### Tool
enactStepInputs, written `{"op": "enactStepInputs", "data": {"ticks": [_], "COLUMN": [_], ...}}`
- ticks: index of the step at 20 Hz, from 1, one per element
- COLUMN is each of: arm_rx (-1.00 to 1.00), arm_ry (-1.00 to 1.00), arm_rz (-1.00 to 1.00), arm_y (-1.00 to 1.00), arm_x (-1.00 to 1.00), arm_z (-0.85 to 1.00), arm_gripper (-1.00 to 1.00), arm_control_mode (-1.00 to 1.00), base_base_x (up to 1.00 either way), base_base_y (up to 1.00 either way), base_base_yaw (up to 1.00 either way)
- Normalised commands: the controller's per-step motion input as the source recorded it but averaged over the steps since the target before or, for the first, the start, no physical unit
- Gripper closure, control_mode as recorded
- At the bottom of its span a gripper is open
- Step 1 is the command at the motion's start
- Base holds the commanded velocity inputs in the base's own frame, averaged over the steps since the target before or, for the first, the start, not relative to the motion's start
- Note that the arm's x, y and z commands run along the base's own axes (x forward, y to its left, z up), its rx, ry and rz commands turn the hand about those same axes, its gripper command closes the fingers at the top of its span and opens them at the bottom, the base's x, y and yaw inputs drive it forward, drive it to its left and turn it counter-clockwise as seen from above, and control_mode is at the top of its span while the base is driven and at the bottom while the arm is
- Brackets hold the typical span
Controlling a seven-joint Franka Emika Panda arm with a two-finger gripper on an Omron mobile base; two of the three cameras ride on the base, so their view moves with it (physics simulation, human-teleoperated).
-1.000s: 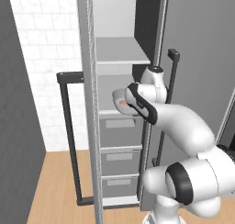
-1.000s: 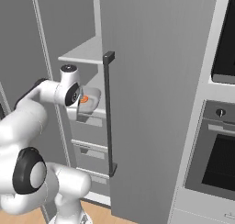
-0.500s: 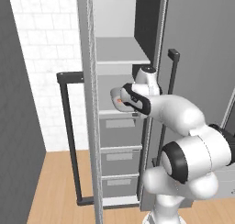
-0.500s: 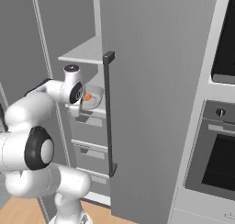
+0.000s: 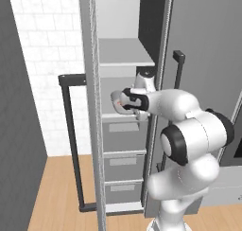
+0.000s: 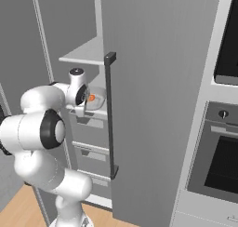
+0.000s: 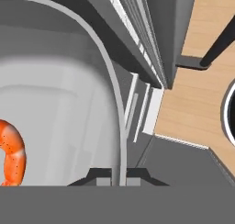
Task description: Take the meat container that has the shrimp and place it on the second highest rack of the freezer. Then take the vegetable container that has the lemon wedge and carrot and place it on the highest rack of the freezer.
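So the claw is pinched tight on the rim of the meat container, and you can see it best from the hand cam: the two dark fingertips sit on either side of the thin grey edge of the tray, right at the bottom of that view. The shrimp is lying inside the tray, off toward the left edge of the hand view, a curled orange thing resting on the pale tray floor, well apart from the pinched rim.

From the left base view the arm is reaching sideways into the open freezer, with the claw holding the container just above the lower of the two flat grey shelves, below the higher shelf. I can't tell whether the tray is touching that shelf or hanging just over it. A bit of orange-pink shows in it there.

The right base view has the same thing from the other side: the container sits next to the wrist, just behind the long dark bar handle of the freezer door, with the shrimp as a small orange dot in it. Drawers stack up below the shelf. A black-fronted oven is off to the right of the freezer.
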Motion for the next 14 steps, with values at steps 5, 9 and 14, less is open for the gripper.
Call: {"op": "enactStepInputs", "data": {"ticks": [5, 9, 14], "arm_rx": [-0.05, -0.01, 0.0], "arm_ry": [0.07, 0.06, 0.01], "arm_rz": [0.0, 0.0, 0.0], "arm_y": [0.04, 0.0, 0.0], "arm_x": [0.49, 0.46, 0.69], "arm_z": [-0.36, -0.31, -0.28], "arm_gripper": [1.0, 1.0, 1.0], "arm_control_mode": [-1.0, -1.0, -1.0], "base_base_x": [0.0, 0.0, 0.0], "base_base_y": [0.0, 0.0, 0.0], "base_base_yaw": [0.0, 0.0, 0.0]}}
